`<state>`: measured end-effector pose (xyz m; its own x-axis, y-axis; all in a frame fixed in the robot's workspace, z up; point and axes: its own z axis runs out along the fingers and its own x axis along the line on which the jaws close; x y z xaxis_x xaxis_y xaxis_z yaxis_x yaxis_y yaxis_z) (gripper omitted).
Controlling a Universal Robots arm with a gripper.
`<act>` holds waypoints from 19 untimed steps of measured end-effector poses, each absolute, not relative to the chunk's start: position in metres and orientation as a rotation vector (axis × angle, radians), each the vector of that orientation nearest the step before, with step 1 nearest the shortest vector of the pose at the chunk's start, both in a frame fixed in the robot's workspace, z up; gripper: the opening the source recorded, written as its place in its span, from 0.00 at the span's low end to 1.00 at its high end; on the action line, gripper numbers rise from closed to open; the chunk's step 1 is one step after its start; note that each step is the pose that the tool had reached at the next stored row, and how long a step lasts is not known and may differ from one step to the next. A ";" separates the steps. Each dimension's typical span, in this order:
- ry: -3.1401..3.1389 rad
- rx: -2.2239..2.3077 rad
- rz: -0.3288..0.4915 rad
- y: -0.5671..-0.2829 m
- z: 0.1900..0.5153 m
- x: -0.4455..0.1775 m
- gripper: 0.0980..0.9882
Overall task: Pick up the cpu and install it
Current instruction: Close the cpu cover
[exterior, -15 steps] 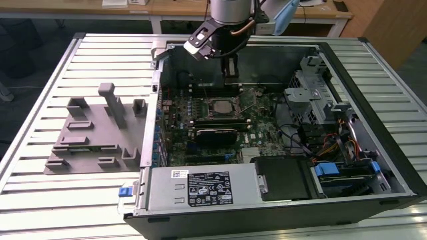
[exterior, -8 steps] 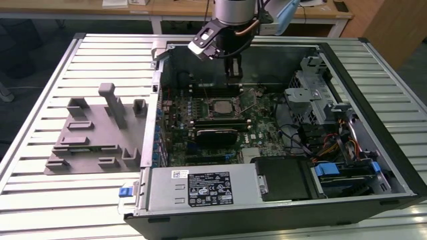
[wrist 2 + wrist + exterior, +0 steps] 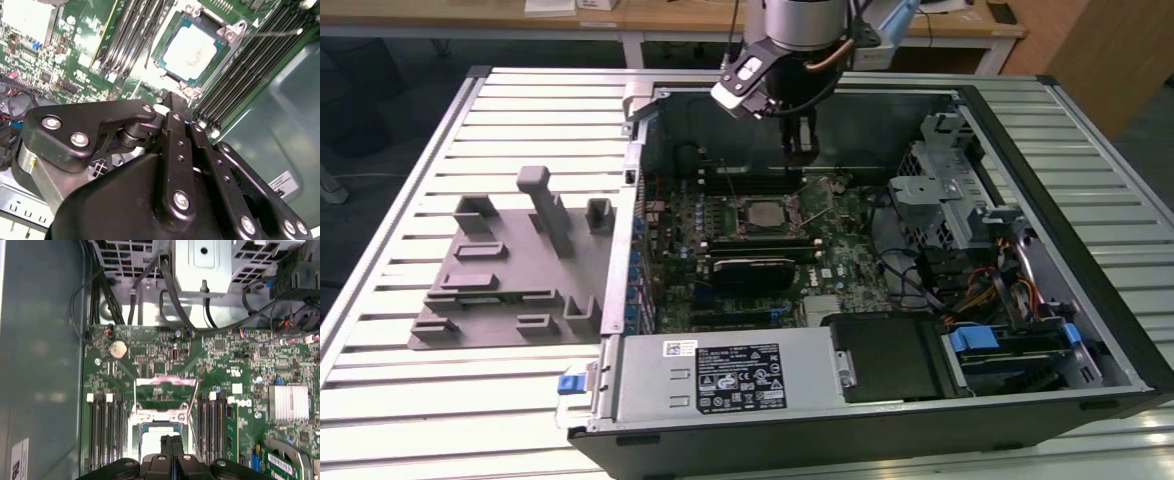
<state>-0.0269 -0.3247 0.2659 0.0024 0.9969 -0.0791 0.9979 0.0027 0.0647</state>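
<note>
A: Ext. view, where's the chip?
B: The cpu (image 3: 758,212) lies flat in its socket mid-board, inside the open PC case (image 3: 720,385). The gripper (image 3: 798,150) hangs near it, a bit to the exterior view's right, carrying nothing.
A: 2nd wrist view?
B: Gripper (image 3: 174,100) pinched together, empty. The cpu (image 3: 189,50) is just past its tip, not touching.
A: 1st wrist view?
B: Same, tips together (image 3: 172,441), cpu (image 3: 159,432) just beyond. The socket cover (image 3: 165,384) is tipped up, prob. so the chip could drop in. Looks seated but not clamped.
</note>
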 end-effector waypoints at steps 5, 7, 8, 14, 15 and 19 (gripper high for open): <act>2.150 2.149 -0.015 -0.325 0.266 -0.017 0.01; 2.150 2.149 -0.015 -0.325 0.266 -0.014 0.01; 2.150 2.149 -0.015 -0.325 0.266 -0.013 0.01; 2.150 2.149 -0.015 -0.325 0.266 -0.003 0.01; 2.150 2.149 -0.016 -0.325 0.266 -0.002 0.01; 2.150 2.149 -0.015 -0.325 0.266 0.005 0.01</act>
